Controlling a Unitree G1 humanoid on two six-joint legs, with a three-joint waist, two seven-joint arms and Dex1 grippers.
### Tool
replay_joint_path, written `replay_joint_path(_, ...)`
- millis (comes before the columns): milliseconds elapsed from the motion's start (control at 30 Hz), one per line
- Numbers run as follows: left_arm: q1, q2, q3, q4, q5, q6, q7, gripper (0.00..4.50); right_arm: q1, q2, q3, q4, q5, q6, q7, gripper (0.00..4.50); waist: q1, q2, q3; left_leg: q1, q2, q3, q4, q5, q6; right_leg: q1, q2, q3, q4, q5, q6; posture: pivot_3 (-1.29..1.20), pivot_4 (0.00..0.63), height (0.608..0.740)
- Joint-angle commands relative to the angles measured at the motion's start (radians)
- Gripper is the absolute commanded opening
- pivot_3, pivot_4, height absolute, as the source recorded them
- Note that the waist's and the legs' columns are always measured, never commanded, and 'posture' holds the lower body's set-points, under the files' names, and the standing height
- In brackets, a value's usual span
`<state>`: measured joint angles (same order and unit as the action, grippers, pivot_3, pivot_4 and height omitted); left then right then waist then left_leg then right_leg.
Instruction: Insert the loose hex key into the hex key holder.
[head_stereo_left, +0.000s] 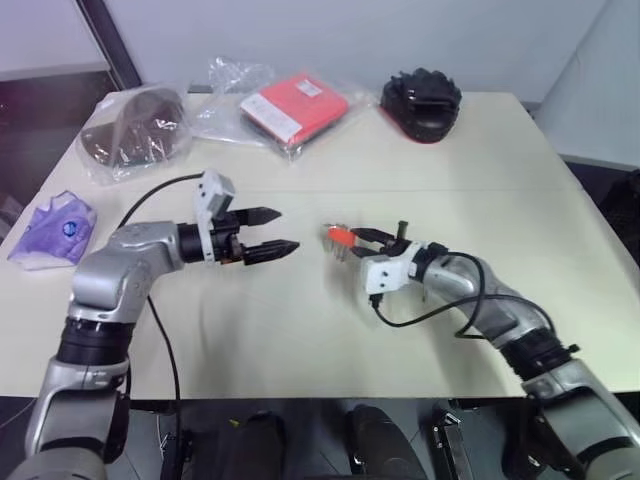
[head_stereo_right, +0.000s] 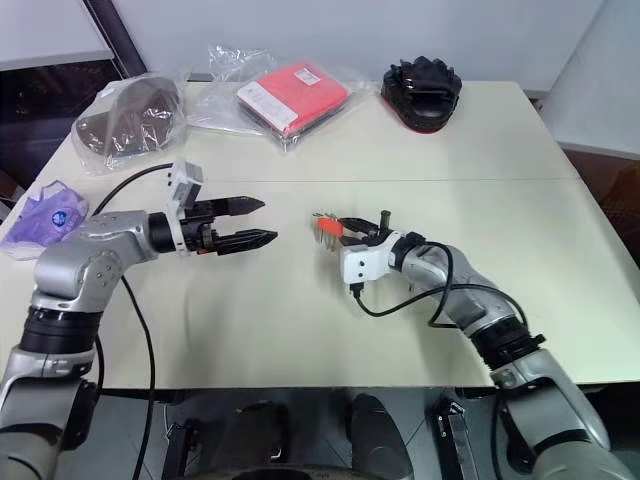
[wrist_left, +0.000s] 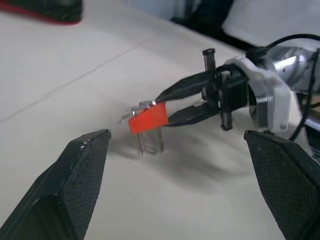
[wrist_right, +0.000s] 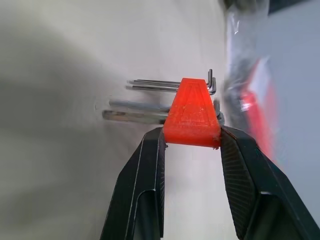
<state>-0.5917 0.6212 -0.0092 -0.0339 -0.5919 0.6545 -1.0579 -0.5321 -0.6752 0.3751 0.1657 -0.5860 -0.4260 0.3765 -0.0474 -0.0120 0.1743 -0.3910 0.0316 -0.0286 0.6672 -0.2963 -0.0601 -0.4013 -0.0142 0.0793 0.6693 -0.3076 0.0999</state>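
**Holder gripped above mid-table**

The cream table (head_stereo_left: 300, 330) carries bagged items along its far edge. Over its middle, the left gripper (head_stereo_left: 268, 232) hangs with fingers spread wide, holding nothing. To its right, the right gripper (head_stereo_left: 352, 238) pinches the orange hex key holder (wrist_right: 192, 113), lifted off the surface, grey keys protruding.

Orange hex key holder (wrist_right: 192, 113), grey keys protruding, raised above table.
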Motion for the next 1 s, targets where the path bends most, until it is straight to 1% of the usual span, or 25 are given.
replay_joint_path(33,-0.037,0.005,-0.007,-0.012,-0.01,-0.025,-0.062,4.5,-0.035,-0.035,-0.05,-0.102,-0.042,-0.074,-0.049,0.99,-0.001,0.0,0.0,0.0,0.0,0.0,0.0,0.0,0.0,0.0,0.0,0.0,0.0,0.0,0.0,0.0,0.15,0.74)
replay_joint_path(167,-0.085,-0.014,-0.002,-0.005,-0.055,0.008,-0.102,4.5,-0.084,-0.062,-0.099,-0.179,-0.051,-0.137,-0.08,0.99,0.003,0.0,0.0,0.0,0.0,0.0,0.0,0.0,0.0,-0.001,0.0,0.001,0.001,0.0,0.0,0.0,0.15,0.74)
replay_joint_path(300,-0.145,-0.058,0.023,0.034,-0.095,0.046,-0.094,4.5,-0.128,-0.077,-0.144,-0.237,-0.034,-0.217,-0.107,0.99,0.006,0.0,0.0,0.0,0.0,0.0,0.001,0.0,0.0,0.0,0.0,0.0,0.0,0.0,0.0,0.0,0.15,0.74)
replay_joint_path(500,-0.202,-0.091,0.037,0.062,-0.125,0.066,-0.09,4.5,-0.121,-0.078,-0.162,-0.268,-0.002,-0.283,-0.092,0.99,0.004,0.0,0.0,0.0,0.0,0.0,0.001,0.0,0.0,0.001,0.0,0.0,0.0,0.0,0.0,0.0,0.15,0.74)
replay_joint_path(667,-0.2,-0.072,0.033,0.072,-0.106,0.052,-0.113,4.5,-0.088,-0.089,-0.165,-0.286,0.025,-0.308,-0.062,0.99,0.002,0.0,0.0,0.0,0.0,0.0,0.001,0.0,-0.001,0.0,0.0,0.0,0.001,0.0,0.0,0.0,0.15,0.74)
replay_joint_path(900,-0.164,-0.01,0.045,0.055,-0.096,0.043,-0.141,4.5,-0.071,-0.092,-0.175,-0.297,0.053,-0.327,-0.019,0.99,0.003,0.0,0.0,0.0,0.0,0.0,0.001,0.001,-0.001,0.0,0.0,0.0,0.001,0.0,0.0,0.0,0.15,0.74)
replay_joint_path(1000,-0.162,-0.013,0.049,0.065,-0.093,0.031,-0.136,4.5,-0.069,-0.093,-0.179,-0.302,0.062,-0.333,-0.008,0.99,0.004,0.0,0.0,0.0,0.0,0.0,0.001,0.001,-0.001,0.0,0.0,0.001,0.001,0.0,0.0,0.0,0.15,0.74)
